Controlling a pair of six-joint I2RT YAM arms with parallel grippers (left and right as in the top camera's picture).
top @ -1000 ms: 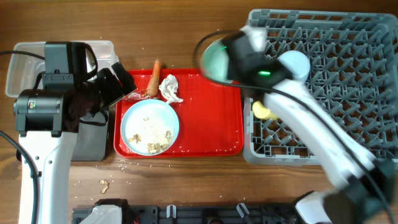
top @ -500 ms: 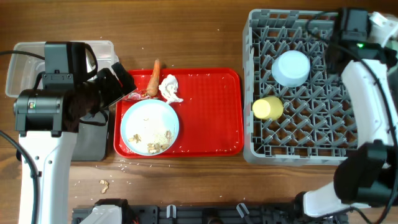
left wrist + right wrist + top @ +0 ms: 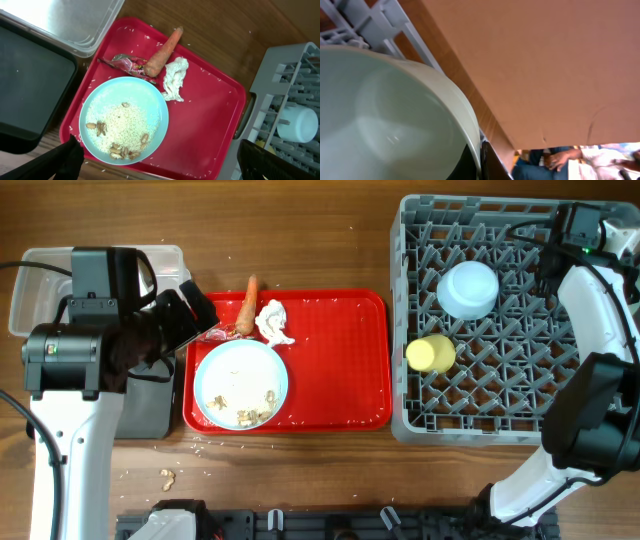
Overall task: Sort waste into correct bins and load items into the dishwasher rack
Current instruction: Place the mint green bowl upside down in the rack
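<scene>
My right gripper is shut on the rim of the pale-green bowl, held at the far right corner of the grey dishwasher rack; the arm's wrist hides the bowl from overhead. A pale-blue cup lies upside down in the rack beside the yellow cup. My left gripper is open above the pale-blue plate holding beige crumbs. The carrot, white tissue and red wrapper lie on the red tray.
The clear tub and the black tray sit at the left, partly under my left arm. A few crumbs lie on the wooden table near the front edge.
My right arm swung with the pale-green bowl from over the red tray's right edge to the rack's far right corner. The left arm has not moved.
</scene>
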